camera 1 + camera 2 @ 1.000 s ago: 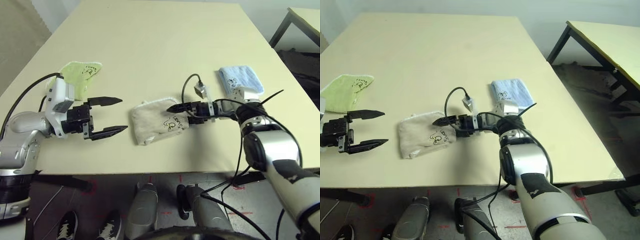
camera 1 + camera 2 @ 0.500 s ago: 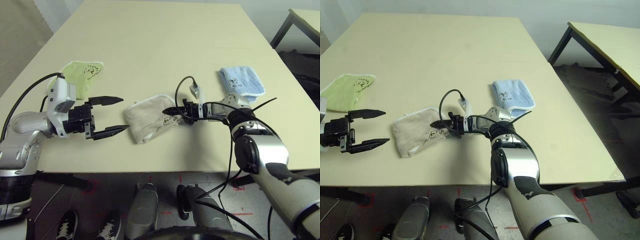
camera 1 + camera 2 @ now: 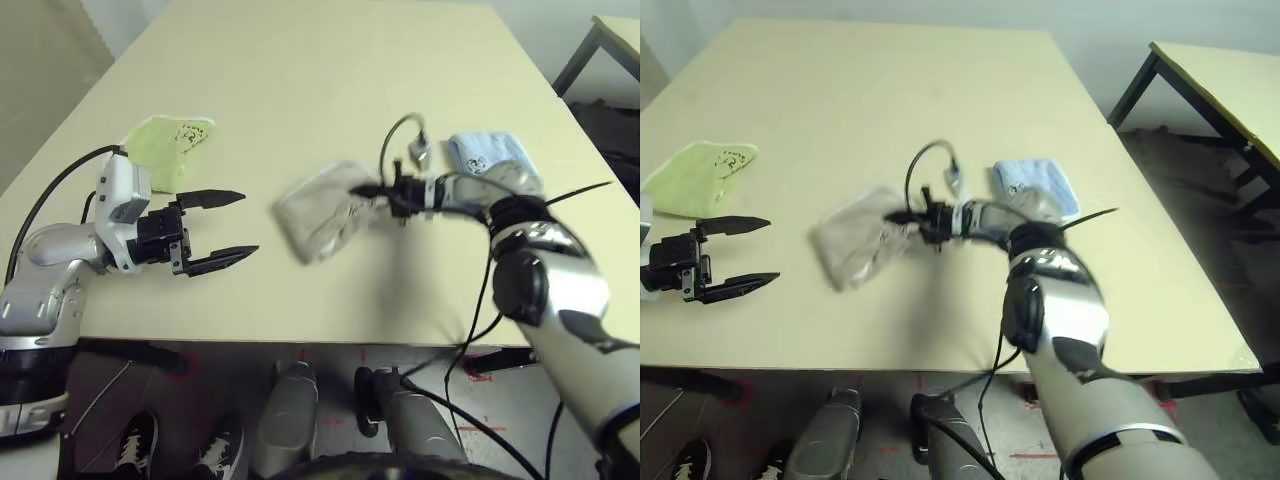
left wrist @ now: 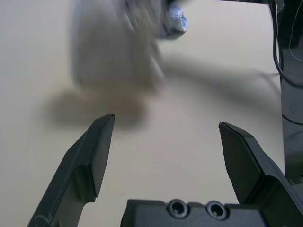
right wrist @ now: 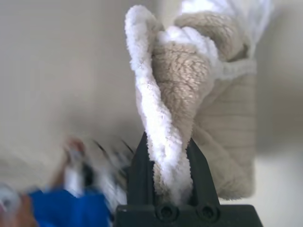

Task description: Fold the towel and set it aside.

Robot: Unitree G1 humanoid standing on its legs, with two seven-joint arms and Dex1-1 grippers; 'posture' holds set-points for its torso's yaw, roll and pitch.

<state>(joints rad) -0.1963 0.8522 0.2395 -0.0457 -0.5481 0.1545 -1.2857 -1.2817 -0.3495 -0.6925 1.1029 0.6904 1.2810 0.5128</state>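
Beige terry, white-edged: the towel (image 3: 322,212) hangs near the table (image 3: 300,80) centre, lifted and blurred, pinched at one edge by the right gripper (image 3: 372,192), its fingers clamped on the cloth. No lettering is legible; dark motifs on the lime-green towel (image 3: 166,143) and light-blue towel (image 3: 486,157) cannot be read. The right wrist view shows the white edging bunched between the closed fingers (image 5: 142,161). The left gripper (image 3: 232,228) hovers level by the table's near left, fingers spread wide, holding nothing.
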